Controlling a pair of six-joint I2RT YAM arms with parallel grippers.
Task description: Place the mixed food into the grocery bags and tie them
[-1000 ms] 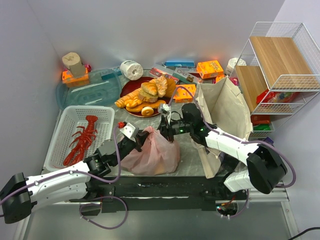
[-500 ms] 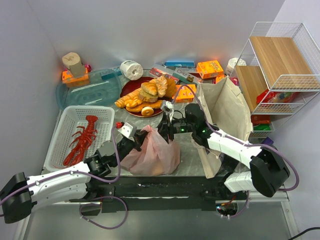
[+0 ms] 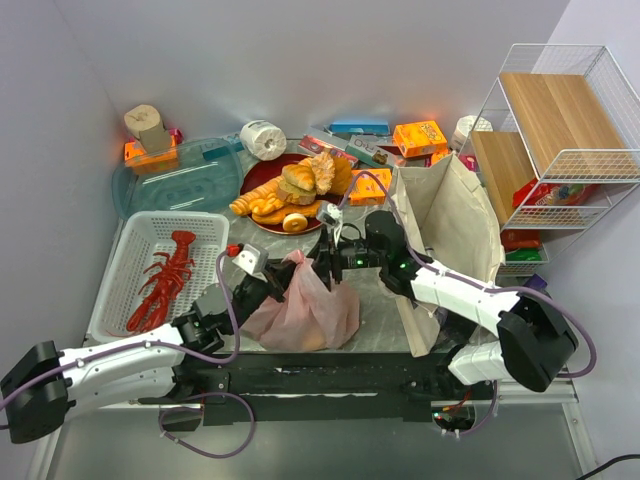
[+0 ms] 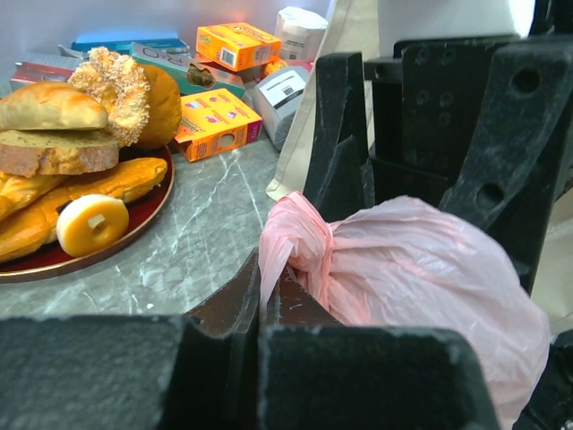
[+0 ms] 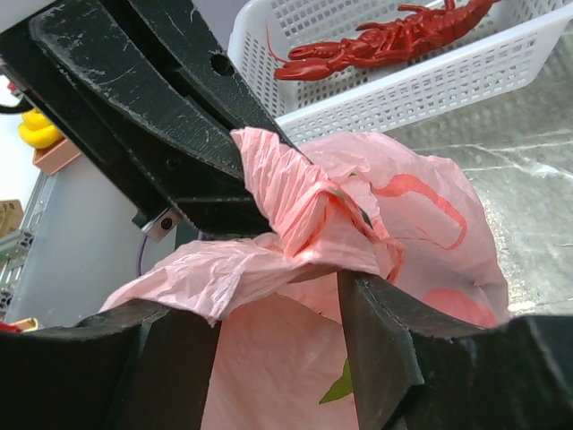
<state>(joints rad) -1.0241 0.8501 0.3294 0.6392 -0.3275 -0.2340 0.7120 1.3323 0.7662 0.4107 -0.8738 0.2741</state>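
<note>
The pink grocery bag (image 3: 305, 308) lies bulging at the table's front centre, its top gathered into a knot (image 4: 300, 235). My left gripper (image 3: 283, 281) is shut on a strip of the bag's handle (image 4: 269, 264), just left of the knot. My right gripper (image 3: 322, 262) is open at the knot from the right; loose pink film drapes over its fingertips (image 5: 380, 309). The mixed food is hidden inside the bag, apart from a green shape (image 5: 338, 391) showing through the plastic. The beige tote (image 3: 450, 225) stands open to the right.
A red plate (image 3: 262, 178) of breads sits behind the bag. A white basket (image 3: 135, 250) with a red lobster (image 3: 165, 275) is on the left. Boxes (image 3: 420, 136) line the back wall and a wire shelf (image 3: 560, 130) fills the right side.
My right gripper's jaws have spread wider and it has shifted slightly left at the bag's top. My left gripper has kept its grip and held the handle in place.
</note>
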